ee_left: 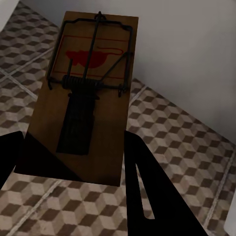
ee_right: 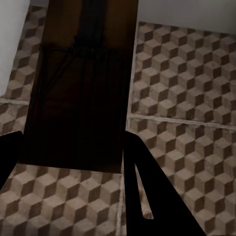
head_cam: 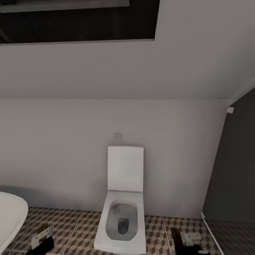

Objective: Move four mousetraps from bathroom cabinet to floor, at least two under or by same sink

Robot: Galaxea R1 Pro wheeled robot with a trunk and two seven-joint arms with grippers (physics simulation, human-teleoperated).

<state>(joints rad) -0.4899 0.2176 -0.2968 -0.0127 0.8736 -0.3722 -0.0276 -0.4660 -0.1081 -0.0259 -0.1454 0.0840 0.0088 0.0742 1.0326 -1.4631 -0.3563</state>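
Mousetraps sit one in each gripper. In the left wrist view, the left gripper [ee_left: 69,167] has its two dark fingers [ee_left: 147,191] closed on the near end of a wooden mousetrap [ee_left: 93,113], whose wire spring, dark bar and red mark face the camera. The board hangs above the bathroom floor [ee_left: 177,142], a cube-patterned tile in brown, beige and white, with a pale wall [ee_left: 187,49] just beyond it.

In the right wrist view, the right gripper [ee_right: 69,169] is likewise clamped on the end of a second mousetrap [ee_right: 83,88], which lies in deep shadow so that only faint wire shapes show on it. It too is held over the patterned tiles, crossed by pale grout lines.

The head view looks at a white toilet [head_cam: 122,219] with its lid raised against a pale wall. The left arm's gripper shows at the lower left edge with a small tan board in it, beside the rounded white rim of a sink [head_cam: 10,216]. The right arm's gripper shows at the lower right edge, near a dark wall panel [head_cam: 233,170].
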